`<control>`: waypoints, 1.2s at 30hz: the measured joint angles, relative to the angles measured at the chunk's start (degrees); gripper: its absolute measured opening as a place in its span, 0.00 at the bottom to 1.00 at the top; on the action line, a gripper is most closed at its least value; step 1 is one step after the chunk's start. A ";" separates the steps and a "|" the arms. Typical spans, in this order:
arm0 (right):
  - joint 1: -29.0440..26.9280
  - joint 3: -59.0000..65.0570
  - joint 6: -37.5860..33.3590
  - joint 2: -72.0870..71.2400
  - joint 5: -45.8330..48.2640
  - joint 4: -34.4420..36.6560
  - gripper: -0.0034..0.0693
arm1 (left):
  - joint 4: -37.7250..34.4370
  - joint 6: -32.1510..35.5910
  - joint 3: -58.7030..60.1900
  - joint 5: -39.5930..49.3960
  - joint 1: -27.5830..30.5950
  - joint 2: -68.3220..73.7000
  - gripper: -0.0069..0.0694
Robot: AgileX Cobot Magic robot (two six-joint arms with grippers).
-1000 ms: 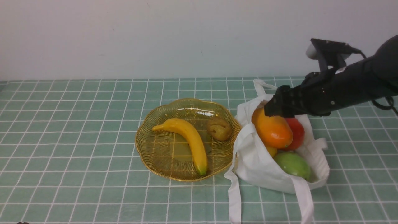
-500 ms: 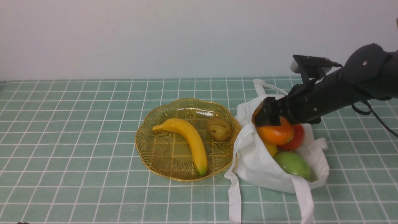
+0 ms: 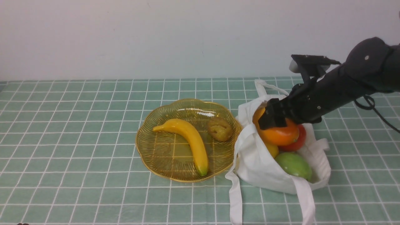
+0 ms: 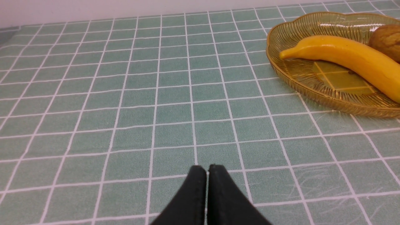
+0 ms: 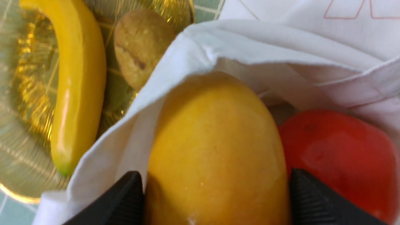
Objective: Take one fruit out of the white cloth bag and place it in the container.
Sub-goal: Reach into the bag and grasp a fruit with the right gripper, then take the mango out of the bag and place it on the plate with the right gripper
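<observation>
Now my right pincer point(image 5: 214, 179) has dropped into the white cloth bag point(image 3: 256, 165) & straddles the mango point(image 3: 279, 133), still inside; jaws wide at its 2 flanks, firm hold can't tell. Lift nxt.

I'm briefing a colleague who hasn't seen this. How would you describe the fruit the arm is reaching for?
Find the white cloth bag lying open right of the golden dish. In its mouth, straddled by the right gripper, is the fruit: a large glossy oval, orange fading to yellow, bigger than the round red fruit beside it and unlike the green fruit nearer the camera.
</observation>
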 joint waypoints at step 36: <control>15.00 -6.85 -12.79 -9.94 9.10 17.02 0.78 | 0.00 0.00 0.00 0.00 0.00 0.00 0.08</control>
